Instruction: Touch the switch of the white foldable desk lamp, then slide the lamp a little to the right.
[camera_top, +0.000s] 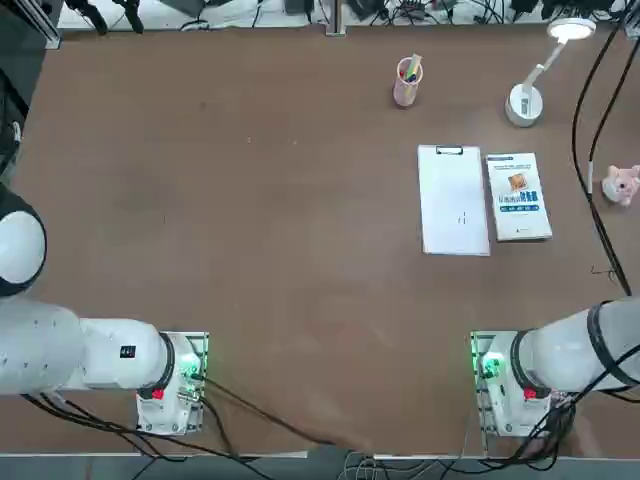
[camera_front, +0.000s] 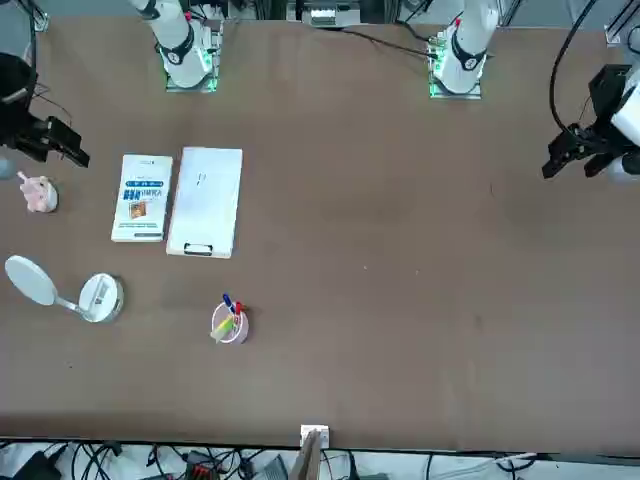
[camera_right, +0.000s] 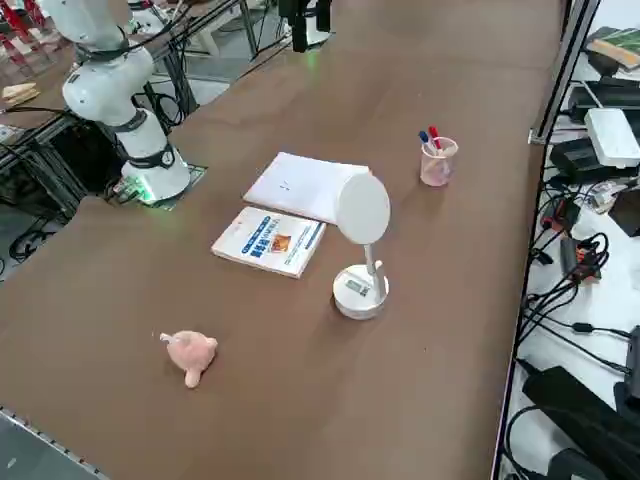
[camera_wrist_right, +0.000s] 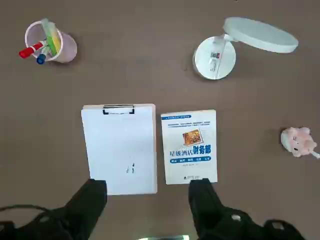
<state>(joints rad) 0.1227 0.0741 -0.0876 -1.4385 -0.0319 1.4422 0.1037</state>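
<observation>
Above the table, the right gripper (camera_wrist_right: 148, 200) is hovering with fingers spread wide, empty; the white foldable desk lamp with round disc base (camera_wrist_right: 215, 57) is standing beyond a white-and-blue booklet bearing Chinese characters (camera_wrist_right: 189, 146).

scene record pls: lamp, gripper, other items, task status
lamp: white foldable desk lamp at table's far right, head unlit, untouched
gripper: right gripper open, empty, high above the clipboard and book
other items: pink pen cup left of the lamp in the top view; pink toy near table's right edge
task status: switch not yet touched
</observation>
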